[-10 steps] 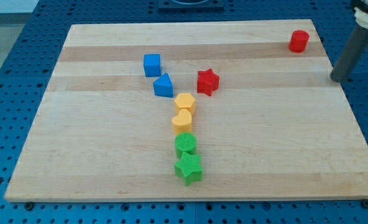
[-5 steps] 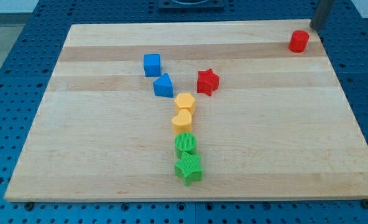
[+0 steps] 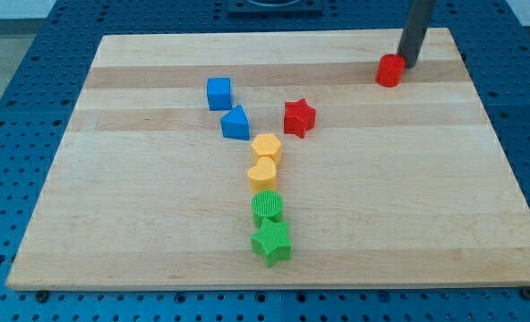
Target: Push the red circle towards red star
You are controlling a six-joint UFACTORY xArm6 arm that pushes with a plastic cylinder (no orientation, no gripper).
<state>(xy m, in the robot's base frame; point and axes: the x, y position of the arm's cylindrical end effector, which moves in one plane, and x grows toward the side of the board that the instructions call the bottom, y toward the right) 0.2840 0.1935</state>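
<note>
My tip (image 3: 408,64) sat at the view's upper right, touching or just beside the right edge of the small red circle block (image 3: 389,70). The rig carries no claw, only the dark rod, so there was no open or closed state to report.

The red circle block lay near the top right of the pale wooden desk (image 3: 158,233), well apart from the red star block (image 3: 299,117), which sat toward the middle, to the circle's lower left.

Left of the star: a blue cube block (image 3: 218,93), and just below it a blue block with a sloped top (image 3: 235,122), shape not certain.

Below the star ran a close column toward the view's bottom: a yellow hexagon-like block (image 3: 267,147), a yellow heart-like block (image 3: 262,173) touching it, a green round block (image 3: 267,207), and a green star block (image 3: 271,241) touching that.

I could read no brand, label or writing anywhere. The blue perforated base (image 3: 14,54) showed around the desk.
</note>
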